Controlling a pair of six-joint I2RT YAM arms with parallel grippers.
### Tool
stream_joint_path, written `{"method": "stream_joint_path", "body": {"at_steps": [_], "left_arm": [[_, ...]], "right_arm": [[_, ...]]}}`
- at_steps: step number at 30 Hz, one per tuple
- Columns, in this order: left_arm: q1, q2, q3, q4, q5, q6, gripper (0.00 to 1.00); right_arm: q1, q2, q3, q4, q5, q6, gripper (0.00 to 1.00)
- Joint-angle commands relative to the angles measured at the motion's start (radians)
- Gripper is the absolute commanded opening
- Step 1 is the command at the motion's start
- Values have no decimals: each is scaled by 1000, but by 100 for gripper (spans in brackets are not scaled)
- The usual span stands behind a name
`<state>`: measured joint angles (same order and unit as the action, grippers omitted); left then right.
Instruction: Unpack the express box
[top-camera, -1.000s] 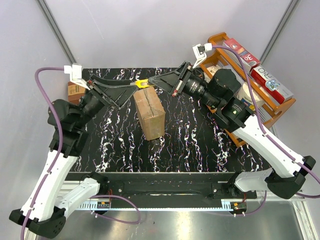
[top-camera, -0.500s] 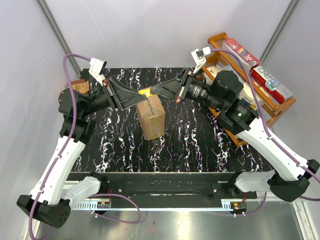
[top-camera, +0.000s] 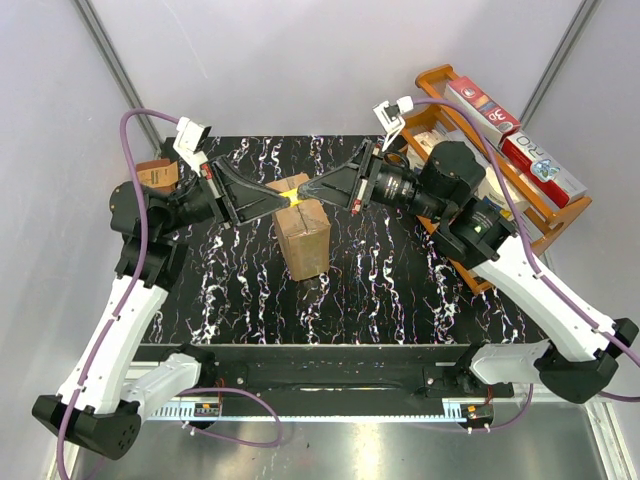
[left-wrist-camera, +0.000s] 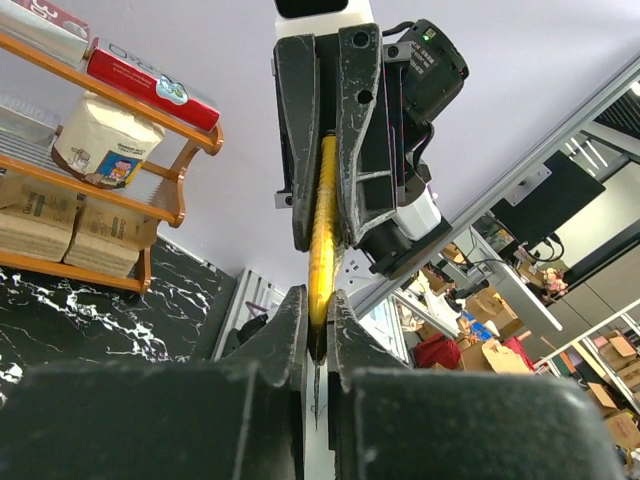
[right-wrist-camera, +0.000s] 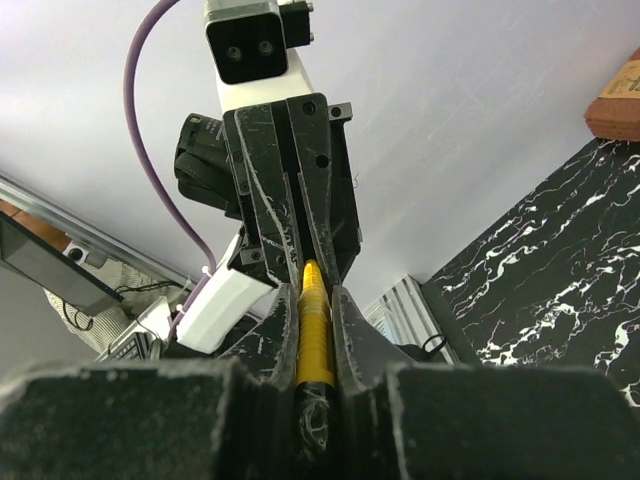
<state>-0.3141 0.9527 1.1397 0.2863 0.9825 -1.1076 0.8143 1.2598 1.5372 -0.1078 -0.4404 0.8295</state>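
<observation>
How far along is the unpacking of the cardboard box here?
Done: the yellow tool is off the table. In hand: the left gripper and right gripper both clamp it over the express box. To do: the flaps are shut, nothing taken out.

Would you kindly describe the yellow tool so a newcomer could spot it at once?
On the black marbled table stands a brown box. Above its top the left gripper and right gripper meet tip to tip, both shut on the yellow tool: slim, and the only bright yellow thing there.
</observation>
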Motion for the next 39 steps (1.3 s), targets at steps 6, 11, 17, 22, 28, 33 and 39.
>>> {"method": "stream_joint_path", "body": {"at_steps": [6, 11, 17, 22, 28, 33, 39], "left_arm": [[3, -11, -9, 50, -5, -3, 0], [3, -19, -41, 77, -48, -27, 0], [3, -29, -72, 76, -68, -31, 0], [3, -32, -81, 77, -87, -32, 0], [4, -37, -90, 71, -84, -32, 0], [3, -35, -87, 67, -76, -28, 0], [3, -40, -93, 63, -71, -29, 0]], "right_arm": [[5, -17, -35, 171, -66, 40, 77], [5, -3, -17, 165, -83, 53, 75], [5, 21, 6, 154, -99, 49, 62], [5, 32, 24, 123, -109, 36, 48], [5, 33, 40, 85, -104, 26, 26], [5, 27, 38, 59, -93, 16, 25], [5, 18, 28, 53, -87, 10, 28]]}}
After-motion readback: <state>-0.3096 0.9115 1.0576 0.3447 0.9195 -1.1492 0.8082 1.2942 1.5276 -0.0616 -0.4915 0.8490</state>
